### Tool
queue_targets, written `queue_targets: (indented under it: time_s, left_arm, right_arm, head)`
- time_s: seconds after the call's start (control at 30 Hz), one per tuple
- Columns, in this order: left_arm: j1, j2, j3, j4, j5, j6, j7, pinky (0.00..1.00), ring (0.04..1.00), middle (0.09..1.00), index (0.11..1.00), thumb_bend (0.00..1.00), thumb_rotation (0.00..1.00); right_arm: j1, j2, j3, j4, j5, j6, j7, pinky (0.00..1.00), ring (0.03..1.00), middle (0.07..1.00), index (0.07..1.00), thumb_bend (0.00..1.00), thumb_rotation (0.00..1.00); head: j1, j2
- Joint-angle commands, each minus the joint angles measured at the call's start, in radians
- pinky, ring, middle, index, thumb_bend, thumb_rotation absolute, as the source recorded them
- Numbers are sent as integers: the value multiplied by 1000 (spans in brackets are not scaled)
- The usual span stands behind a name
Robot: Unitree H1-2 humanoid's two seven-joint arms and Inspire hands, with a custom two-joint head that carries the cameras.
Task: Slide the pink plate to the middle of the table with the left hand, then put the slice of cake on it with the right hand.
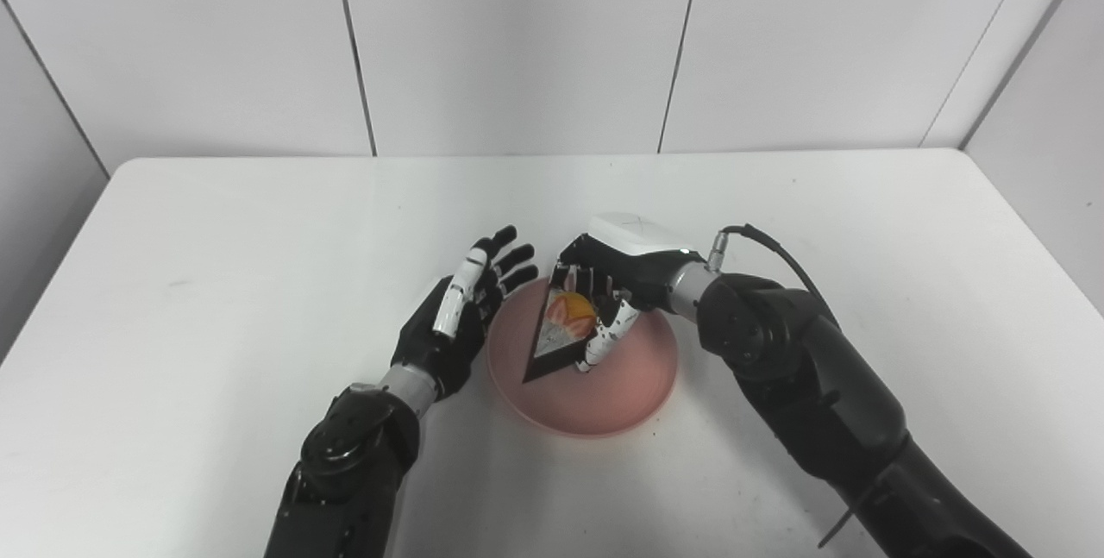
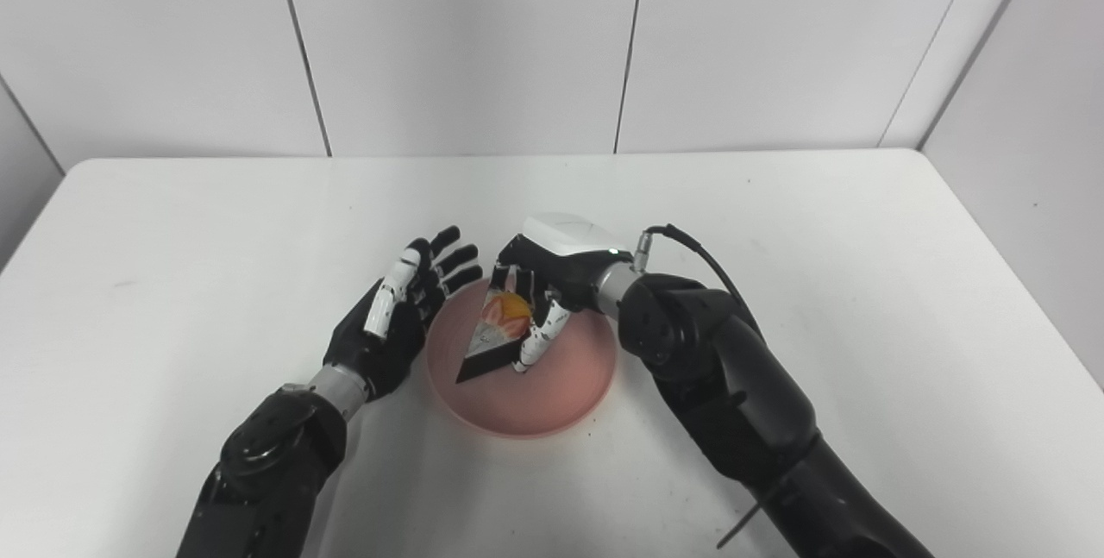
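Observation:
The pink plate (image 1: 623, 387) lies near the middle of the white table (image 1: 259, 230). A triangular slice of cake (image 1: 559, 332) with a dark base and strawberry and orange on top is over the plate's left half, its tip towards me. My right hand (image 1: 614, 272) reaches in from the right and is shut on the cake's wide end, fingers behind it and thumb on its right side. I cannot tell whether the slice rests fully on the plate. My left hand (image 1: 461, 310) stands open on edge just left of the plate's rim, fingers spread and pointing away.
White wall panels rise behind the table's far edge. The table's right edge runs close to the side wall. Bare tabletop lies beyond the plate toward the table's far and near edges.

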Motion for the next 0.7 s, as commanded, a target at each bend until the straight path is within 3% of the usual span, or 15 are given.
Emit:
queue_targets:
  time_s: [0.0, 0.1, 0.17, 0.2, 0.23, 0.3, 0.37, 0.43, 0.67]
  left_arm:
    - [22, 9, -6, 13, 10, 56, 3, 920, 928, 943, 954, 359, 1000]
    - [21, 9, -5, 12, 7, 60, 2, 922, 929, 946, 956, 363, 1000]
    - [22, 9, -5, 8, 6, 64, 2, 921, 929, 946, 955, 362, 1000]
    - [22, 9, -5, 7, 5, 65, 1, 923, 932, 949, 958, 362, 1000]
    - [22, 9, -4, 7, 3, 66, -1, 923, 932, 949, 958, 362, 1000]
    - [22, 9, -4, 6, 2, 67, -2, 925, 933, 951, 961, 362, 1000]
    - [22, 9, -4, 6, 2, 67, -2, 923, 930, 949, 960, 361, 1000]
    - [21, 11, -5, 8, 2, 64, -5, 925, 934, 950, 960, 359, 1000]
    - [21, 10, -2, 13, 2, 60, -7, 930, 934, 950, 961, 360, 1000]
  right_arm:
    - [-31, -8, -3, -12, -19, 24, 3, 356, 441, 419, 516, 522, 0]
    - [-29, -7, 3, -7, -28, 34, 18, 371, 459, 423, 517, 522, 0]
    - [-29, -6, 7, -12, -35, 43, 32, 337, 421, 419, 537, 519, 0]
    - [-30, -4, 7, -17, -45, 49, 46, 397, 515, 564, 700, 633, 73]
    - [-32, -2, 9, -22, -57, 53, 61, 406, 528, 587, 715, 653, 89]
    - [-36, -5, 17, -31, -82, 56, 91, 533, 683, 756, 805, 737, 216]
    - [-42, -9, 23, -39, -114, 56, 133, 605, 767, 854, 876, 799, 355]
    - [-45, -10, 24, -45, -131, 56, 163, 586, 770, 903, 956, 884, 492]
    - [-45, -9, 10, -80, -160, 55, 206, 519, 734, 957, 1000, 958, 573]
  head:
    - [0, 0]
    - [1, 3]
    - [0, 3]
    - [0, 3]
    - [0, 3]
    - [0, 3]
    - [-2, 4]
    - [-2, 4]
    - [-2, 4]
